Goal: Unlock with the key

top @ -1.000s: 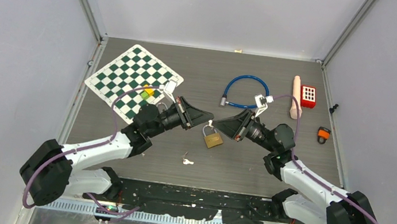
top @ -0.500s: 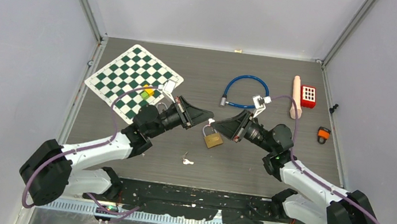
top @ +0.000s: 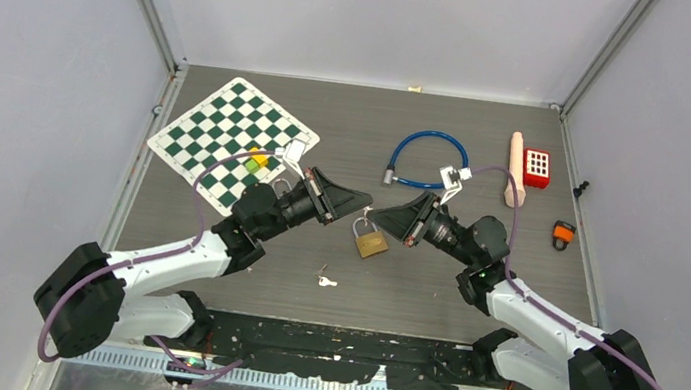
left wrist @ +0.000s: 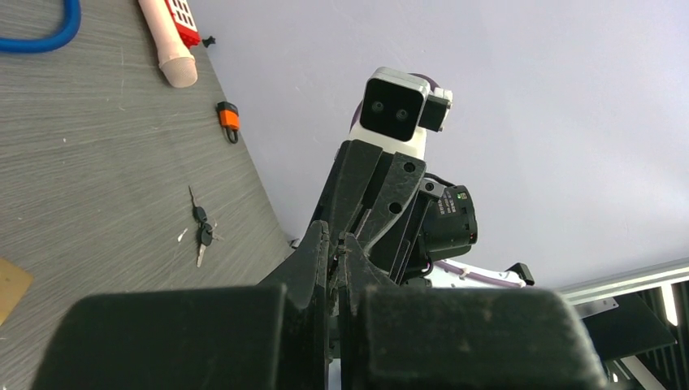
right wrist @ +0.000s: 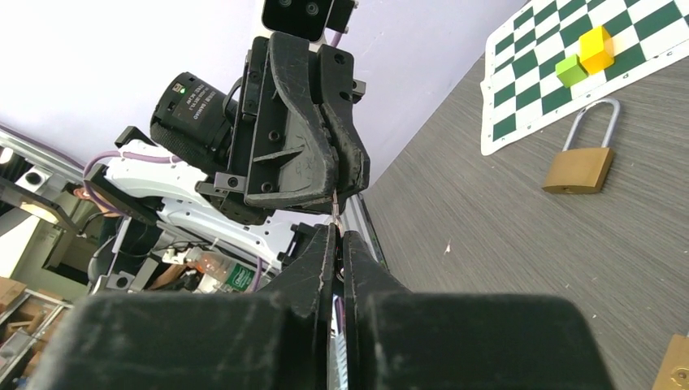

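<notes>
— So, what have the fingers got?
— The right gripper is pinched nearly flat on a thin metal sliver, which I take for the key. The left gripper, clenched tight, meets it from the other end, tip to tip above the table.
— How will it handle?
— Light, stiff, slick; it could swivel between the pads. Grip the flat head and leave the blade free.
— And the lock?
— The brass padlock lies flat just beside them, heavy but likely to skid, so pinch its body. Spare keys lie nearer the bases.
</notes>
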`<control>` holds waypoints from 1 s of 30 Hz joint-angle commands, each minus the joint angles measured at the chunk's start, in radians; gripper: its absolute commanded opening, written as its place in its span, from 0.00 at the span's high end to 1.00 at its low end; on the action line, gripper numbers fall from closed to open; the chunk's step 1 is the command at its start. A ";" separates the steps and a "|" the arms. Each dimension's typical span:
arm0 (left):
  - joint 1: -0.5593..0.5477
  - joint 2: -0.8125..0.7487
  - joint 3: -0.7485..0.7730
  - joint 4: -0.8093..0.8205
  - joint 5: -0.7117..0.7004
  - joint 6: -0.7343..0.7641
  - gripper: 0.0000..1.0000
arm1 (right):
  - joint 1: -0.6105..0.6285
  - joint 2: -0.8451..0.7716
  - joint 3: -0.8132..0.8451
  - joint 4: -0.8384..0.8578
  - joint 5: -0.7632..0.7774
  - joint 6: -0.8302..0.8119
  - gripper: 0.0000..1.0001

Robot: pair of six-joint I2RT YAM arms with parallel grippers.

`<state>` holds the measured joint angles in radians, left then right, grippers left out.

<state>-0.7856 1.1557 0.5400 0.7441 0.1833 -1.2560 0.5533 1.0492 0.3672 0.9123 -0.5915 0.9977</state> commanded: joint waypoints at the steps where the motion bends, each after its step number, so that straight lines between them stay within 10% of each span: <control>1: -0.008 -0.024 -0.002 0.064 -0.015 0.013 1.00 | 0.004 -0.023 0.005 0.031 0.018 -0.027 0.94; 6: -0.006 -0.051 -0.011 0.002 -0.039 0.036 0.90 | -0.001 -0.068 0.011 -0.072 0.022 -0.082 0.95; 14: 0.005 -0.143 0.119 -0.559 -0.136 0.194 0.16 | -0.083 -0.185 -0.004 -0.353 0.055 -0.201 0.95; 30: -0.015 0.347 0.746 -1.512 -0.241 0.253 0.01 | -0.185 -0.375 0.014 -0.866 0.298 -0.445 0.95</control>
<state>-0.7872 1.3808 1.1225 -0.5011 -0.0376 -1.0332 0.3714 0.7097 0.3626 0.1276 -0.3748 0.6292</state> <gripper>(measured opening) 0.994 0.078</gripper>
